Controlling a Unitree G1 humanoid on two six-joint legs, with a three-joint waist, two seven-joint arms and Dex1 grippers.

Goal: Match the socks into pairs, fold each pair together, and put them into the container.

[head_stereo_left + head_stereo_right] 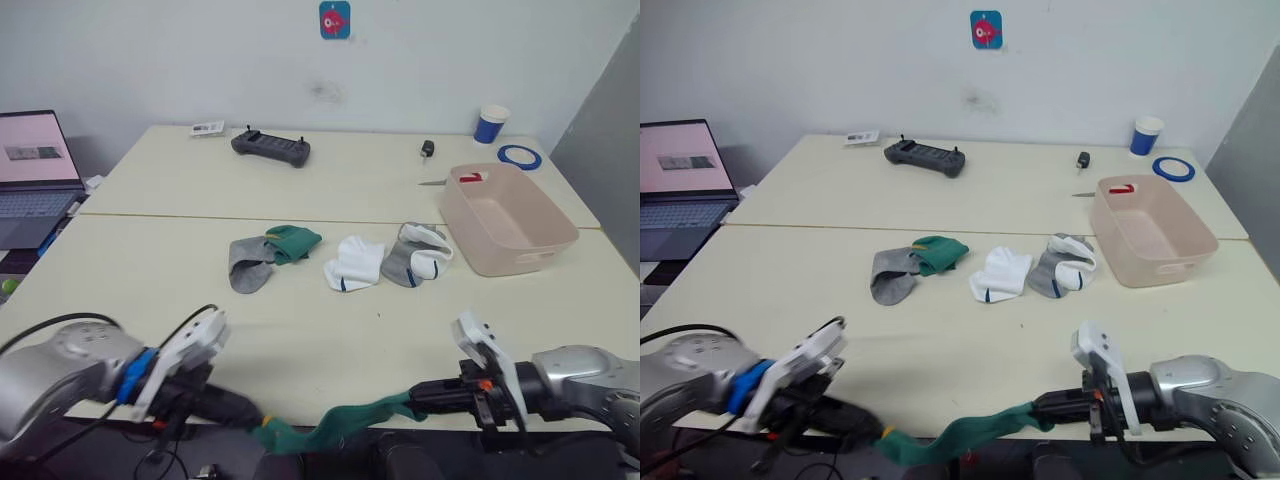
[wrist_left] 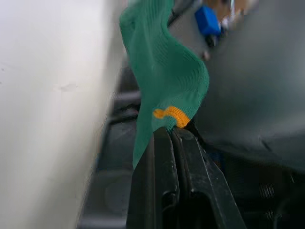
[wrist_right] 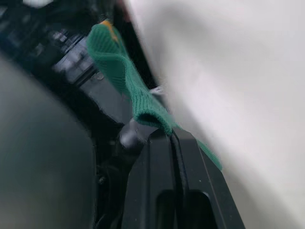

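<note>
A green sock [image 1: 335, 425] with a yellow mark hangs stretched just past the table's near edge. My left gripper [image 1: 252, 416] is shut on its yellow-marked end [image 2: 170, 114]. My right gripper [image 1: 415, 398] is shut on the other end [image 3: 147, 112]. In the middle of the table lie a grey sock [image 1: 247, 264] with a second green sock [image 1: 293, 241] overlapping it, a white sock [image 1: 354, 263], and a grey sock [image 1: 402, 262] under a white one [image 1: 428, 250]. The pale pink container [image 1: 507, 218] stands at the right, beside those socks.
A black controller [image 1: 271, 148], a small card [image 1: 207, 128], a dark key fob [image 1: 428, 148], a blue-and-white paper cup [image 1: 490, 124] and a blue tape ring [image 1: 519, 156] sit on the far table. A laptop [image 1: 35, 175] stands off the left edge.
</note>
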